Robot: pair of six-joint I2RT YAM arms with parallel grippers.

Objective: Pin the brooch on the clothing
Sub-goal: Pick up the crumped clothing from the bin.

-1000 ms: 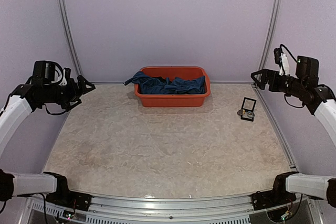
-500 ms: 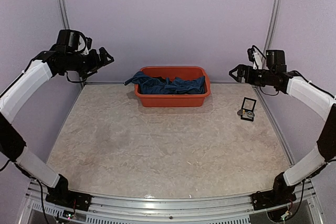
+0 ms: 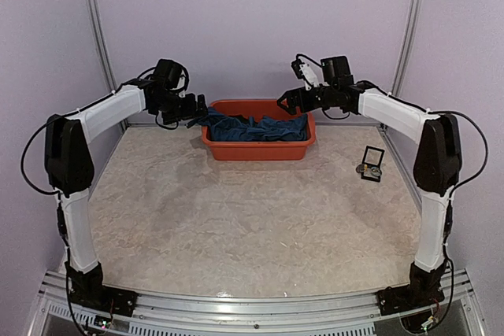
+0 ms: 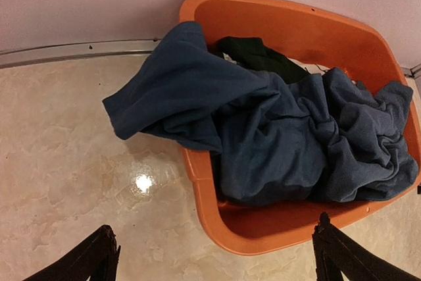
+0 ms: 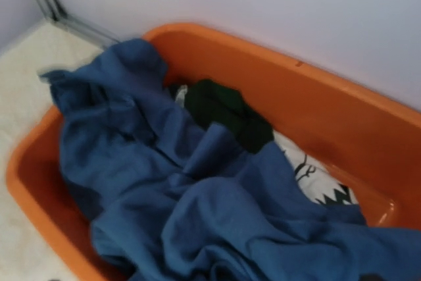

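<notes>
The clothing [image 3: 252, 127], a crumpled navy T-shirt, fills an orange tub [image 3: 260, 149] at the back of the table, with one fold hanging over the tub's left rim. In the left wrist view the clothing [image 4: 276, 136] lies just ahead of my left gripper [image 4: 214, 258]. That gripper is open and hovers by the tub's [image 4: 263, 228] left end. My right gripper [image 3: 287, 102] is open above the tub's right back part; its camera looks down on the clothing [image 5: 217, 215], its fingers out of frame. The brooch [image 3: 361, 168], small and round, lies on the table at the right.
A small open black case [image 3: 373, 161] stands beside the brooch. Under the navy shirt lie a black garment [image 5: 223, 110] and a white printed one [image 5: 316, 176]. The back wall rises right behind the tub, and metal rails run along the table's edges.
Both arms have swung in from the table's sides to the tub, the left to its left end, the right over its right back part. Both grippers stayed open.
</notes>
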